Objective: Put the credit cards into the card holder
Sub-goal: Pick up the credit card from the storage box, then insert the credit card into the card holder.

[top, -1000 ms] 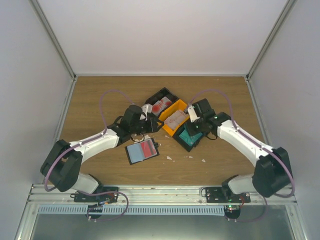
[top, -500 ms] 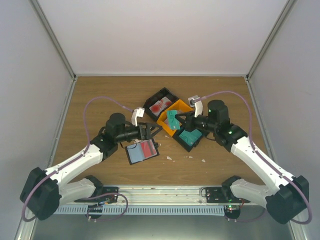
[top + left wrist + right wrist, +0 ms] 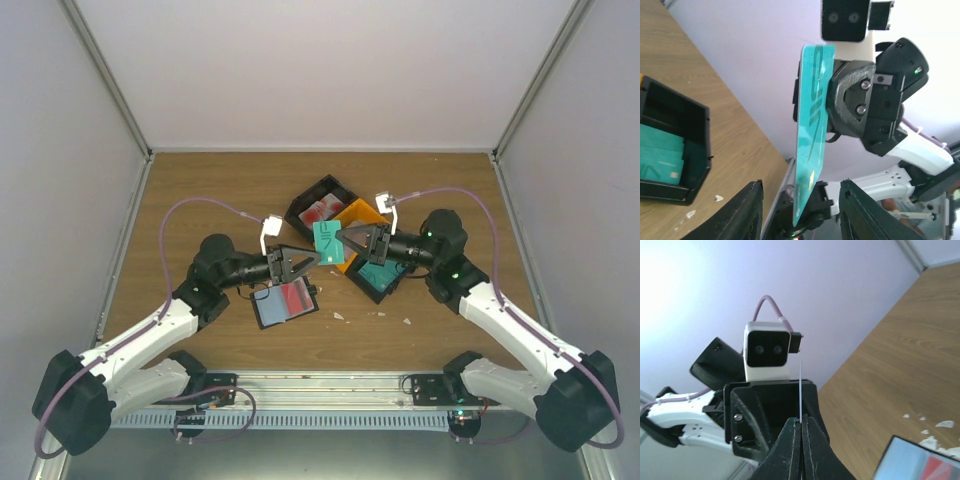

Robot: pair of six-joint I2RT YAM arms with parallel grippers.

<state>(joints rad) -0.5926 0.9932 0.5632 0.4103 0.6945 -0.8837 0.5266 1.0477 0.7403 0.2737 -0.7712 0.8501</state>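
Two black bins (image 3: pixel 326 183), one orange bin (image 3: pixel 355 212), one card holder (image 3: pixel 285 303), one raised teal card (image 3: pixel 328 240).

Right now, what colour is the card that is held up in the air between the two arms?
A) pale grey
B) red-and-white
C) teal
C: the right gripper is shut on a teal card, and the left wrist view shows the card's teal face plainly.

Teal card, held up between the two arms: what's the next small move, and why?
Probably shut the left pincer on the teal card: its open jaws appear to straddle the card's free end, while the right pincer is clamped on the other end.
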